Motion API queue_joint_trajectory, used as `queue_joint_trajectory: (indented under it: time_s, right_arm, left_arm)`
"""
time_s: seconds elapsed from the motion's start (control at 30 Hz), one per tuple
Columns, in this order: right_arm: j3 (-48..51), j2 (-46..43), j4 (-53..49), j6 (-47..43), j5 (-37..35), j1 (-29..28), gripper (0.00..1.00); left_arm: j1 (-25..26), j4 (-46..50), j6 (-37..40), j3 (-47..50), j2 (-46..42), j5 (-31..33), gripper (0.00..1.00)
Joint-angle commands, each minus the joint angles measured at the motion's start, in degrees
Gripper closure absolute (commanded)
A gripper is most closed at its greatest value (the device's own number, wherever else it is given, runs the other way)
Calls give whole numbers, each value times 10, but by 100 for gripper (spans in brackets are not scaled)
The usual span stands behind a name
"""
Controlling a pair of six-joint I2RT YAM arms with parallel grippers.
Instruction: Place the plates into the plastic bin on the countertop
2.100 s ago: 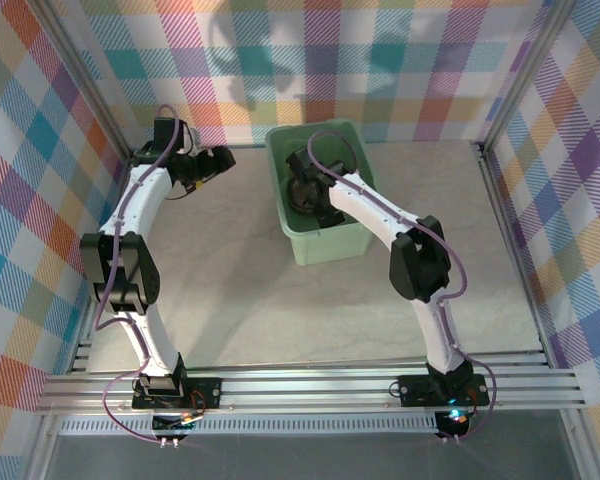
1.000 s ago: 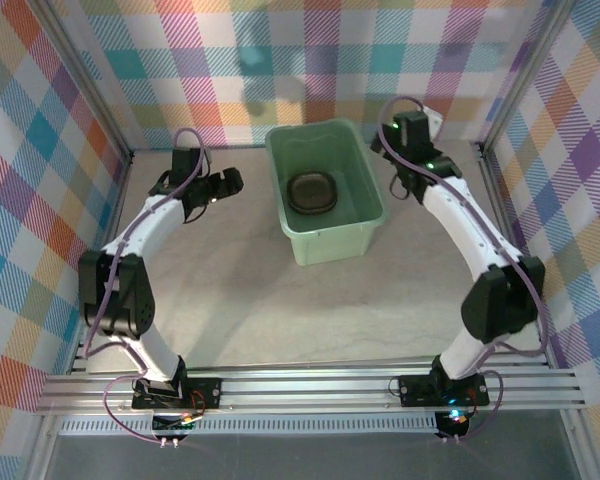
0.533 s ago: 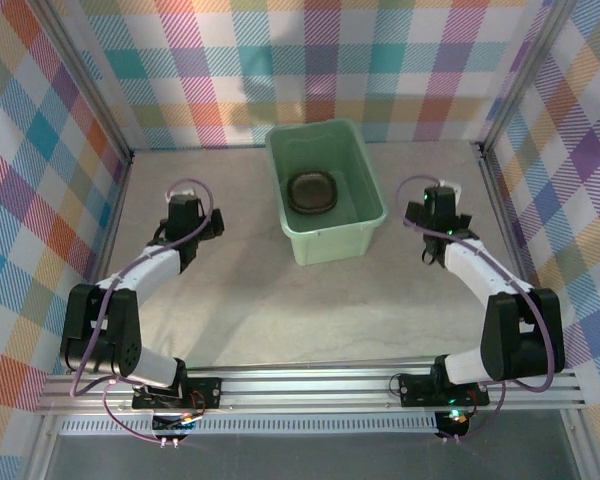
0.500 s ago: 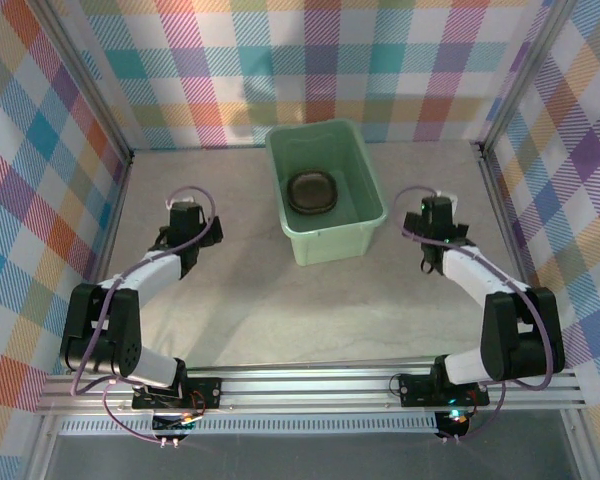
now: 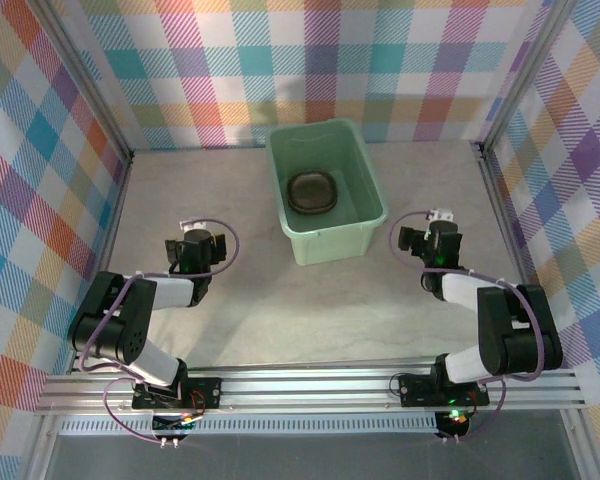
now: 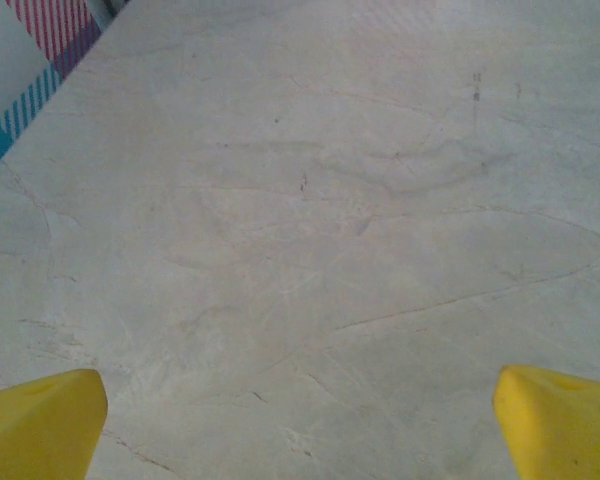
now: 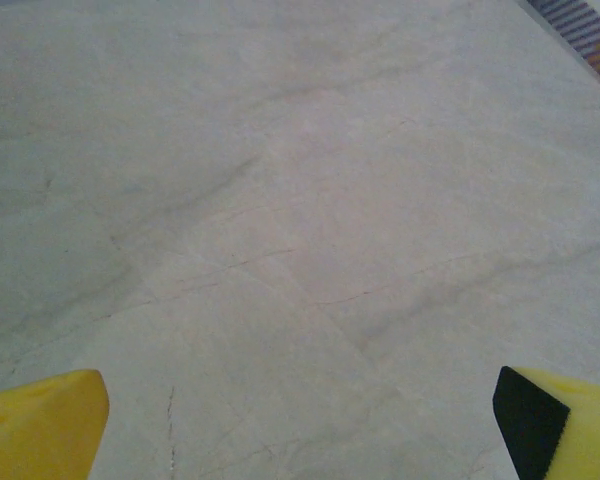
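Left wrist view: left hand (image 6: 300,405) wide open, empty; right hand (image 7: 300,405) likewise.

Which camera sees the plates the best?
The top external camera. It looks straight down into the plastic bin, so you can see the dark plates lying stacked on its bottom. The left wrist and right wrist cameras are both looking down at the countertop instead.

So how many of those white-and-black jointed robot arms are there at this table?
2. The left arm is folded low, left of the pale green plastic bin; the right arm sits right of it.
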State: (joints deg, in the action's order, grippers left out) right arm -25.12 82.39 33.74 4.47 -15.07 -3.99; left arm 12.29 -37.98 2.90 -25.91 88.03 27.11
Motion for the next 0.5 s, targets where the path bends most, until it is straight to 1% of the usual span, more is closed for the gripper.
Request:
queue_joint_trajectory:
  time_s: [0.0, 0.03, 0.13, 0.3, 0.47]
  right_arm:
    - [38, 37, 165, -42, 71, 6, 1]
    - [36, 46, 167, -49, 88, 5, 1]
    - [32, 52, 165, -53, 106, 7, 1]
    - [14, 55, 132, -43, 152, 30, 1]
    - [14, 55, 131, -42, 155, 33, 1]
  left_arm:
    - [-1, -96, 18, 17, -3, -5, 0]
    - [-2, -101, 18, 21, -5, -10, 0]
    - [-6, -104, 18, 24, -7, -23, 0]
    - [-14, -94, 15, 20, -6, -50, 0]
    - [-44, -49, 1, -6, 2, -116, 0]
